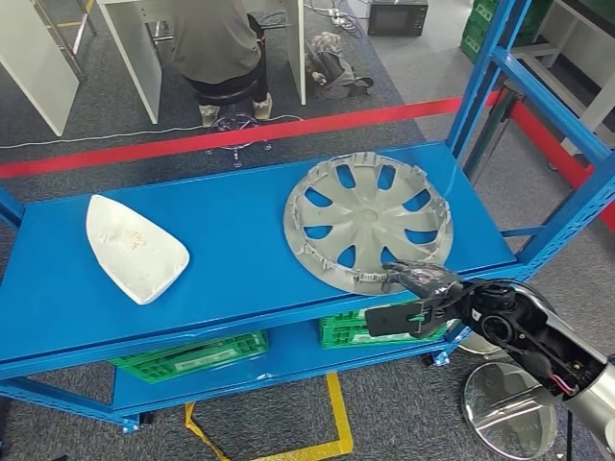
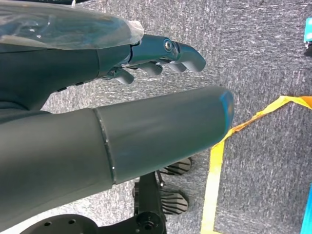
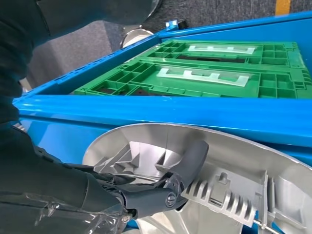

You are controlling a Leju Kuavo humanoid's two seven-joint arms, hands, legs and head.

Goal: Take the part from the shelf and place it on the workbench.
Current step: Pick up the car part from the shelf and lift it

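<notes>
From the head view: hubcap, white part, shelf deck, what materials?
Hubcap: likely moulded plastic with a matte silver finish; thin spokes, ribbed clips under the rim. The right hand has fingers on its near edge. White part: probably plastic, matte, curved shell. Shelf: looks like painted steel, uniform blue, folded edge.

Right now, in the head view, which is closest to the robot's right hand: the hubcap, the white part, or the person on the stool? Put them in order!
From the right hand:
1. Silver hubcap, touching, shelf's right side.
2. White part, shelf's left side.
3. Seated person, beyond the red floor line.
</notes>
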